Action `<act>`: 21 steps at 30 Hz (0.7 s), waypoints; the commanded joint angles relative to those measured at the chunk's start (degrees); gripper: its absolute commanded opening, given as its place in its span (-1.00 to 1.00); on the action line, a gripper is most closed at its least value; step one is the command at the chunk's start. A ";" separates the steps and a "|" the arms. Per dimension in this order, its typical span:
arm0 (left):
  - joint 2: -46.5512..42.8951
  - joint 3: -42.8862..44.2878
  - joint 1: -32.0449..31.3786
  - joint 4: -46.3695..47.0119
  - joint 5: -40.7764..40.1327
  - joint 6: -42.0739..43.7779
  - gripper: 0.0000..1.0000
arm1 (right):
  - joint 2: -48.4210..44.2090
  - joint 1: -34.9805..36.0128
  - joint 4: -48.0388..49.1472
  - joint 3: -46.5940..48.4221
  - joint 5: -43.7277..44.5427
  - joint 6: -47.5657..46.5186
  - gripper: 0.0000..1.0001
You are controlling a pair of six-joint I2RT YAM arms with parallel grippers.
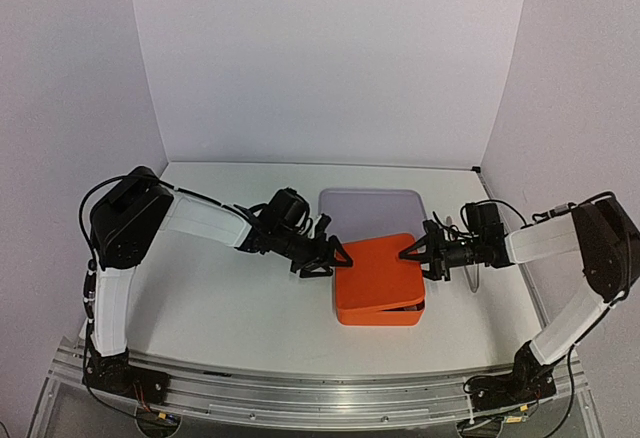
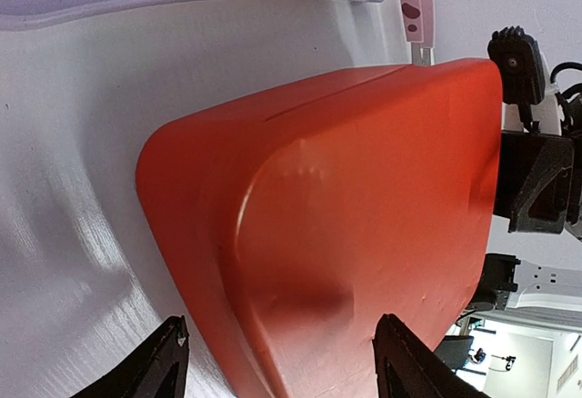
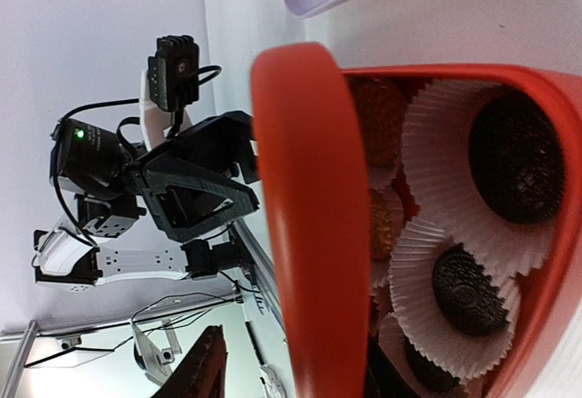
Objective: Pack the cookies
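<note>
Finds the cookies already inside the orange box, right of the desk's middle and just in front of a pale lilac tray lying toward the far edge. Shows, in the right wrist view, dark ones seated in white fluted paper liners and golden ones deeper in, each in its own cup, likely to stop rubbing and sliding. Has the orange lid tilted and not yet seated, raised on the side facing the desk's right edge, hence the open gap. Has the left pincer at the lid's left end, fingers spread wide and straddling that corner without clearly gripping, probably to steady it or press it down. Has the right pincer at the lid's right rim; cannot tell whether clamped on the rim, with one finger hidden behind it. Judges packing nearly done, with only the closing left. Risks a skewed lid from uneven pressing.
</note>
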 commanded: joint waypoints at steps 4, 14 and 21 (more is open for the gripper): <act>1.20 3.56 -0.35 -0.43 0.75 0.86 0.37 | -10.31 -0.39 -28.99 4.79 11.64 -13.91 -0.09; 1.54 3.84 -0.52 -0.99 0.54 0.85 0.35 | -13.32 -0.49 -41.54 7.76 20.93 -17.91 0.05; 1.19 4.63 -1.09 -1.66 -0.65 -0.20 0.36 | -15.01 -0.50 -45.03 8.89 25.67 -19.43 0.11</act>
